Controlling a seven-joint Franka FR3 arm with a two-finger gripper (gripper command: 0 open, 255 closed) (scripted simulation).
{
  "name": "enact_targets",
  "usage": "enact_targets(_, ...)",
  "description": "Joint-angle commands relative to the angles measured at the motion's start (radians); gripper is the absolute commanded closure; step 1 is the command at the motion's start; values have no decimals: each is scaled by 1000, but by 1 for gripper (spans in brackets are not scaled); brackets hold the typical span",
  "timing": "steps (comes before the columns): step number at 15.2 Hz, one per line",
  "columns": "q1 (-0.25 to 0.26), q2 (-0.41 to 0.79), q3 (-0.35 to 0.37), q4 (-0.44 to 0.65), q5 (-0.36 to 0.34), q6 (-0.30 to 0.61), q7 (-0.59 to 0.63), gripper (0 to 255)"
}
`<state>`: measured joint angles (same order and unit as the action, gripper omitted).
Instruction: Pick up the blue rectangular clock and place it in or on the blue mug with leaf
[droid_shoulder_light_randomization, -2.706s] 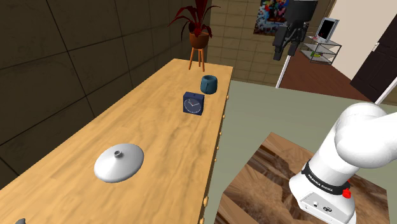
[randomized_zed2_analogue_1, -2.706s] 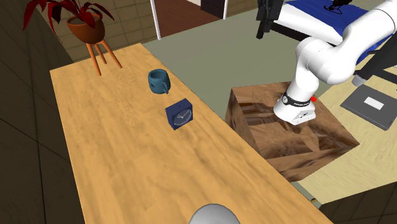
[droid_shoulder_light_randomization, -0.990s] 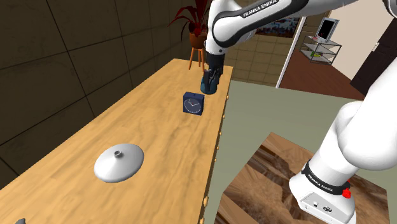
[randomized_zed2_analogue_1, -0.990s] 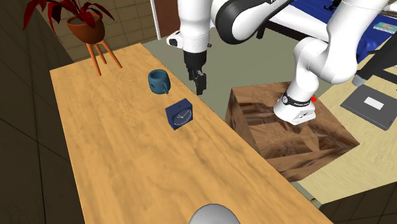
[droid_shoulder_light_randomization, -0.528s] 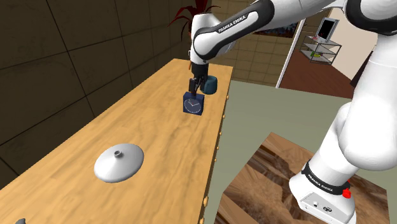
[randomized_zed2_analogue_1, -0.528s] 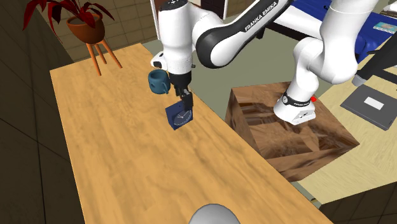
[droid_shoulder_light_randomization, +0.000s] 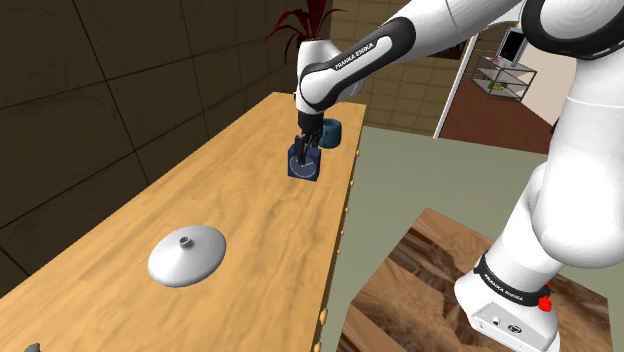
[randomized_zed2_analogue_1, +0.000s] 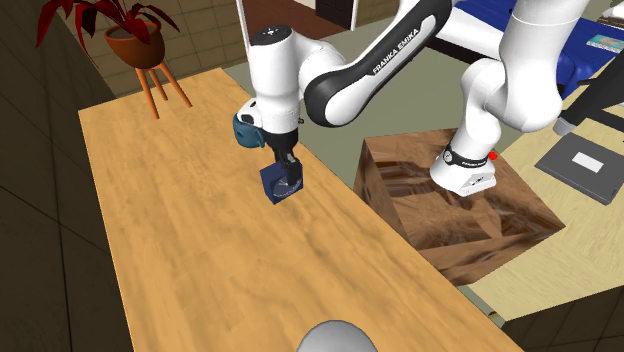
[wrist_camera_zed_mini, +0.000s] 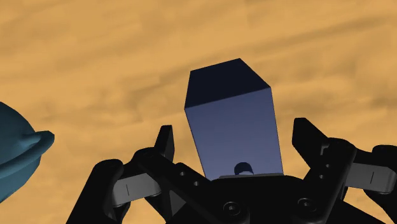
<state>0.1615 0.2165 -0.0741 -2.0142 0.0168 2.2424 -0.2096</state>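
My gripper (wrist_camera_zed_mini: 236, 127) holds its fingers (wrist_camera_zed_mini: 165, 141) spread, one on each side of the clock (wrist_camera_zed_mini: 232, 118), neither touching it. The clock is a dark blue box, its top darker than its side, and it stands on the wooden tabletop (wrist_camera_zed_mini: 95, 51) near the teal-blue mug (wrist_camera_zed_mini: 16, 149).

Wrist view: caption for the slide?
Open gripper straddling the dark blue clock on the wooden tabletop, blue mug beside it.

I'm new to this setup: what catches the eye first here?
The white arm stretches over the wooden table, its black gripper open astride the dark blue clock without touching it. The blue mug stands close beside the clock, and a grey domed lid lies toward the shoulder view's lower left.
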Motion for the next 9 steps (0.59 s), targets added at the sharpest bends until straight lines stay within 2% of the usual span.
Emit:
enact_targets(1, 0, 2, 0, -4, 0, 6, 0, 0)
enact_targets(6, 0, 2, 0, -4, 0, 6, 0, 0)
enact_targets(7, 0, 2, 0, -4, 0, 6, 0, 255)
enact_targets(9, 0, 2, 0, -4, 0, 6, 0, 255)
